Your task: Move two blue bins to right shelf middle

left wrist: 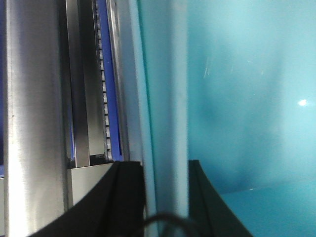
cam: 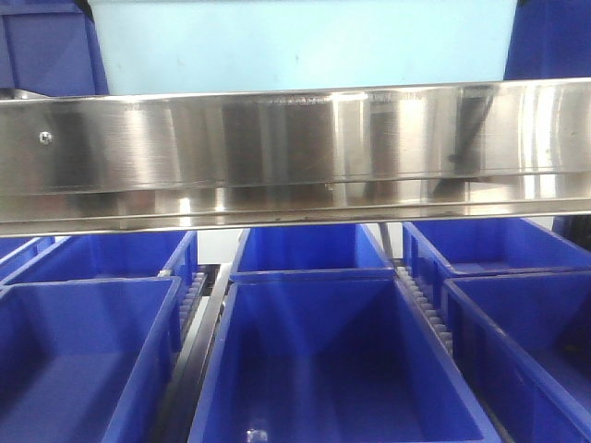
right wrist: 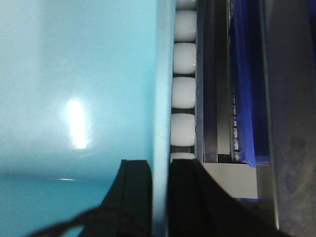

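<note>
One pale blue bin (cam: pixel 305 41) sits at the top of the front view, above and behind a steel shelf rail (cam: pixel 295 157). In the left wrist view my left gripper (left wrist: pixel 165 197) is shut on the bin's left wall, one black finger on each side, with the cyan inside (left wrist: pixel 247 98) to the right. In the right wrist view my right gripper (right wrist: pixel 160 197) is shut on the right wall of the same bin (right wrist: pixel 74 74). No second pale blue bin is in view.
Several dark royal-blue bins (cam: pixel 332 360) fill the level below the rail. White rollers (right wrist: pixel 183 94) and steel guide rails run along the bin's right side, with a dark blue bin (right wrist: pixel 244 98) beyond. Steel rails and a dark blue bin edge (left wrist: pixel 114 98) lie to its left.
</note>
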Action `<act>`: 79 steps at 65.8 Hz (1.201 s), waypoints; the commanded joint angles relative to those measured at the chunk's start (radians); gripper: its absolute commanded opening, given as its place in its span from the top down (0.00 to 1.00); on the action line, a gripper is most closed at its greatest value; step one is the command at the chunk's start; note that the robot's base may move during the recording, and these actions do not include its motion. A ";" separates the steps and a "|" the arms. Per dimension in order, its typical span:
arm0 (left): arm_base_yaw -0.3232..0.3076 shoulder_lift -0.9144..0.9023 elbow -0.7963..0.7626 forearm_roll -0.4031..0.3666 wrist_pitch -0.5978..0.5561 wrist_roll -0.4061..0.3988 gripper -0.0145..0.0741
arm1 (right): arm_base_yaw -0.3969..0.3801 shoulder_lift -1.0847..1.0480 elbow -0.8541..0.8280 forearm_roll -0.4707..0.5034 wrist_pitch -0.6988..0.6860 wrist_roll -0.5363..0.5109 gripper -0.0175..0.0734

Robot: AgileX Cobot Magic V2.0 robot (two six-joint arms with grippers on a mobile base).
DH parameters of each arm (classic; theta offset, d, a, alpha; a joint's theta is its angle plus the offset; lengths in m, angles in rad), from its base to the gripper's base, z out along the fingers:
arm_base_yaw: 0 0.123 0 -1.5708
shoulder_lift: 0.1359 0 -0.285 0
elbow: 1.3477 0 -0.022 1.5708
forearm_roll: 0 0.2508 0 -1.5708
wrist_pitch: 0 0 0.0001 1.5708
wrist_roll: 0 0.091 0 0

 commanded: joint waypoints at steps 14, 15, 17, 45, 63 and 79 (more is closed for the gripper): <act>0.000 -0.009 -0.003 -0.041 -0.008 0.021 0.96 | -0.002 -0.001 -0.003 0.058 -0.011 -0.081 0.99; 0.000 -0.009 -0.003 -0.041 -0.008 0.027 0.96 | -0.002 -0.001 -0.005 0.058 -0.011 -0.086 0.99; 0.000 -0.009 -0.003 -0.041 -0.008 0.036 0.96 | -0.002 -0.001 -0.011 0.058 -0.011 -0.098 0.99; 0.000 -0.021 -0.007 -0.045 -0.008 0.038 0.96 | -0.002 -0.001 -0.032 0.062 -0.011 -0.108 0.99; 0.000 -0.070 -0.088 -0.045 -0.008 0.038 0.96 | -0.001 -0.001 -0.176 0.062 -0.011 -0.111 0.99; 0.000 -0.070 -0.269 -0.043 -0.008 0.063 0.96 | -0.001 -0.003 -0.310 0.062 -0.011 -0.157 0.99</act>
